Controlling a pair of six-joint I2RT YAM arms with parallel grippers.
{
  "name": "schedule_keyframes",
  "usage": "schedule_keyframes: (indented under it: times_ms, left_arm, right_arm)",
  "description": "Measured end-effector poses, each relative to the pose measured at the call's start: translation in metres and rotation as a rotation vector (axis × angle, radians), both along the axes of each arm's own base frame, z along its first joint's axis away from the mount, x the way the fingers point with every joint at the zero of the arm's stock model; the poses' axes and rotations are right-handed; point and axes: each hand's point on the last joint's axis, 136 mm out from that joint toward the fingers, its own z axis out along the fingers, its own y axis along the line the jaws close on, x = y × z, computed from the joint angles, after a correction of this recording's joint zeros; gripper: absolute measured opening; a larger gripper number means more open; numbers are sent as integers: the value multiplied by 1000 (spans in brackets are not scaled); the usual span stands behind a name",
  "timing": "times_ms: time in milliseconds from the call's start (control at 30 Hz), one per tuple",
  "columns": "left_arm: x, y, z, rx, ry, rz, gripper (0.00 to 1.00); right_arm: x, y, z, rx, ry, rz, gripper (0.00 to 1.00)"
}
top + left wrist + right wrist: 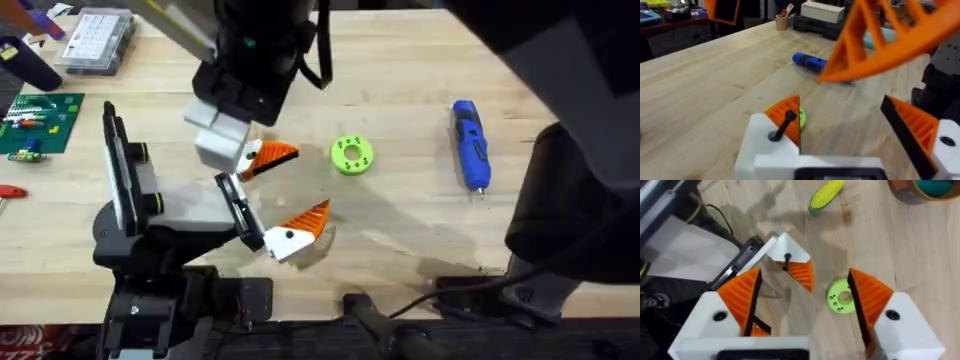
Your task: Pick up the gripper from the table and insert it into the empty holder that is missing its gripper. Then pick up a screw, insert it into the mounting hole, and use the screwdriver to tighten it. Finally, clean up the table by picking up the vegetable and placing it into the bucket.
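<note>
Right gripper [805, 275] hangs wide open over the holder [170, 205], holding nothing.
The gripper [790, 262] sits at the end of the holder's black bracket, with a black screw [787, 260] standing in its white base. The left gripper [837, 100] seems to be the holder itself; its two fingers stand apart with nothing between them. A green disc [351, 155] lies just beside the orange tip. The screwdriver [470, 143] lies on the table [400, 60], well apart to the right. The corn [826, 194] lies on the table near the bucket [922, 187].
</note>
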Motion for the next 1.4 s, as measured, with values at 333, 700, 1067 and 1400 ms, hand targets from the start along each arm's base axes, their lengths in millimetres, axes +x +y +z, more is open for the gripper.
schedule_keyframes:
  times_ms: [333, 700, 1067, 1400]
  left_arm:
    - [0, 0, 0, 0, 0, 0, 990]
    - [0, 0, 0, 0, 0, 0, 990]
    - [0, 0, 0, 0, 0, 0, 990]
    - [0, 0, 0, 0, 0, 0, 990]
  right_arm:
    - [-5, -12, -4, -32, 37, -46, 996]
    - [-12, -12, -18, -32, 94, -74, 953]
    - [-14, -4, -39, -35, 139, -75, 825]
    - [-12, -5, -53, -56, 156, -88, 653]
